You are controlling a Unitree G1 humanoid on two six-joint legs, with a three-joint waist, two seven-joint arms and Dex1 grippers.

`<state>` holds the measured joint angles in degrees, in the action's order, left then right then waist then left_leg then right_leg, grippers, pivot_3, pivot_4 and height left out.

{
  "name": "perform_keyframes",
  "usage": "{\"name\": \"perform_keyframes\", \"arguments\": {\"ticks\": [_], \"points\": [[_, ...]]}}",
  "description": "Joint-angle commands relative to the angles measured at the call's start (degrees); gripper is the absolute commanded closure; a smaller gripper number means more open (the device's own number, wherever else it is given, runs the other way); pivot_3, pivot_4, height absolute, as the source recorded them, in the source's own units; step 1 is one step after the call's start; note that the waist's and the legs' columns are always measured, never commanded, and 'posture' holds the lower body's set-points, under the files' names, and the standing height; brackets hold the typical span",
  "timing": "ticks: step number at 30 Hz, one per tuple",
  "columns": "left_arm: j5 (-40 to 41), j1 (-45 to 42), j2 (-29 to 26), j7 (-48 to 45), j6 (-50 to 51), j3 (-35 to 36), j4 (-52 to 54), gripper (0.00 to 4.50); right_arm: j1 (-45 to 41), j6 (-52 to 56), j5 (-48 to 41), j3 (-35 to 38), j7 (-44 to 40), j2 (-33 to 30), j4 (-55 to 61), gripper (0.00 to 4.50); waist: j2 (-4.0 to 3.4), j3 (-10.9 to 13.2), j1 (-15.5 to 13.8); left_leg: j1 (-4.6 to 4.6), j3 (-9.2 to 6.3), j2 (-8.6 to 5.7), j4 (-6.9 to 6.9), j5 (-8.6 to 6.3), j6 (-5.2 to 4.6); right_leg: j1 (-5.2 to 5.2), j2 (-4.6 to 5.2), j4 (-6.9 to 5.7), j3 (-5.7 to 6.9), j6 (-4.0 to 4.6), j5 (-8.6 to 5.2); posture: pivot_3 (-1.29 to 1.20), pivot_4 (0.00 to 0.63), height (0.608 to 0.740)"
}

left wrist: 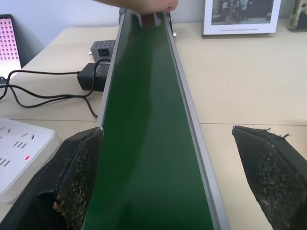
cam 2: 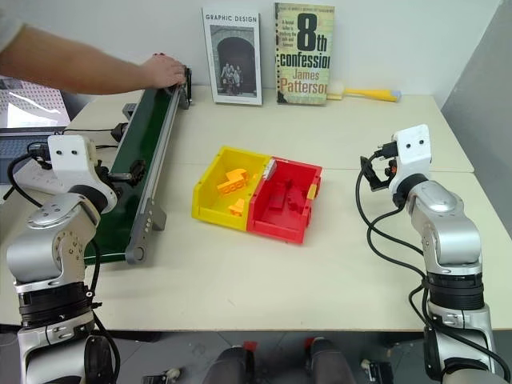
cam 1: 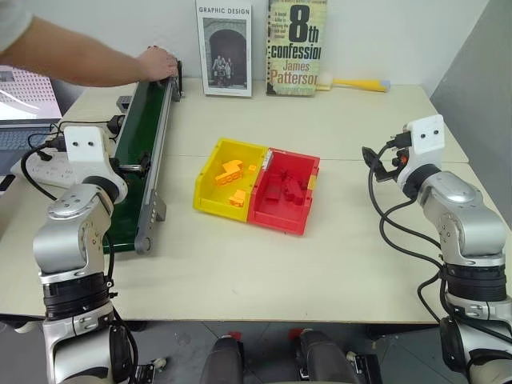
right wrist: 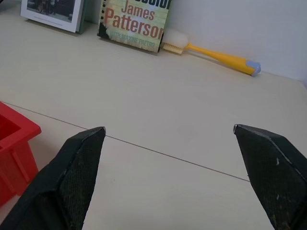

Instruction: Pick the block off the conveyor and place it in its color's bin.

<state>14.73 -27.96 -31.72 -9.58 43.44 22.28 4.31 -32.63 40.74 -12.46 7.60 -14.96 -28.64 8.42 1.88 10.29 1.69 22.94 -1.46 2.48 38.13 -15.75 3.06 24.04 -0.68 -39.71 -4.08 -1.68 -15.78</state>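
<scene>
A person's hand [cam 1: 158, 62] rests on the far end of the conveyor [cam 1: 138, 164], covering the spot where the block would be set down, so the block itself cannot be made out; the dark green belt [left wrist: 148, 143] is bare along the stretch seen from the left wrist. The left tool [left wrist: 168, 182] hangs over the near end of the belt, released, its two black fingers spread so that the belt and its rails sit between them. The right tool [right wrist: 168, 177] hovers above the bare counter [right wrist: 144, 96] beside the red bin [cam 1: 284, 194], likewise released and holding nothing. The red bin is joined side-on to a yellow bin [cam 1: 226, 176], which holds orange-yellow pieces; red pieces already lie in the red one, along with one yellowish piece at its far-right corner. The likely trouble from here is timing: if the left tool closes too early or too late on a block riding down the belt, it could knock the block askew or let it pass off the near end. A finger might also catch on a grey side rail as it drops. With the two bins touching, a release near the shared wall could send the block into yellow. The person's hand is well apart from both tools.
</scene>
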Motion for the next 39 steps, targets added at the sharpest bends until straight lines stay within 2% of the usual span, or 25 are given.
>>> {"name": "perform_keyframes", "arguments": {"ticks": [1,19,23,28,30,35,39], "points": [[-0.3,-0.1,-1.2,0.1,-0.8,0.7,3.1,0.01,-1.3,-1.1,0.4,0.2,-0.3,0.1,0.7,0.0,0.0,0.0,0.0,0.0,0.0,0.0,0.0,0.0,0.0,0.0,0.0,0.0,0.0,0.0,0.0,0.0,0.15,0.74],[-0.2,0.6,1.6,5.1,-2.6,3.7,6.0,0.01,-1.7,-1.8,0.5,-0.1,-0.4,0.7,0.3,0.0,0.0,0.0,0.0,0.0,0.0,0.0,0.0,0.0,0.0,0.0,0.0,-0.01,0.0,0.0,0.0,0.0,0.15,0.74],[-0.1,0.6,1.9,5.5,-3.2,3.5,5.7,0.01,-2.3,-2.9,-0.3,-1.0,-2.8,0.2,0.3,0.0,0.0,0.0,0.0,-0.01,0.01,0.0,0.0,0.0,0.0,0.0,0.0,0.0,-0.01,0.0,0.0,0.0,0.15,0.74],[0.0,-0.7,2.8,5.9,-4.9,3.1,3.4,0.01,-5.6,-4.0,-6.3,-2.8,-15.5,-1.8,1.0,0.0,0.0,0.0,0.0,-0.01,0.02,-0.01,0.0,0.0,0.0,0.0,0.0,0.02,-0.01,0.0,0.0,0.0,0.15,0.74],[-0.5,-1.6,2.7,6.0,-6.2,2.8,1.8,0.01,-8.2,-1.6,-12.0,-2.8,-22.2,-2.3,2.1,0.0,0.0,0.0,0.0,-0.02,-0.01,0.0,0.0,0.0,0.0,0.0,-0.01,0.0,0.02,0.0,0.0,0.0,0.15,0.74],[-1.1,-3.1,2.8,6.4,-8.5,2.5,-1.6,0.01,-12.5,3.5,-20.7,-4.1,-33.0,-4.3,4.0,0.0,0.0,0.0,0.0,0.0,-0.05,0.0,-0.01,-0.01,-0.01,-0.03,0.0,0.06,0.06,0.0,0.0,0.0,0.15,0.74],[-1.3,-3.8,3.2,6.8,-9.7,2.1,-3.0,0.01,-13.6,4.9,-23.0,-5.8,-36.5,-5.5,5.3,0.0,0.0,0.0,0.0,0.02,-0.08,0.0,-0.02,-0.01,-0.01,-0.04,0.01,0.11,0.09,0.0,0.0,0.0,0.15,0.74]]}}
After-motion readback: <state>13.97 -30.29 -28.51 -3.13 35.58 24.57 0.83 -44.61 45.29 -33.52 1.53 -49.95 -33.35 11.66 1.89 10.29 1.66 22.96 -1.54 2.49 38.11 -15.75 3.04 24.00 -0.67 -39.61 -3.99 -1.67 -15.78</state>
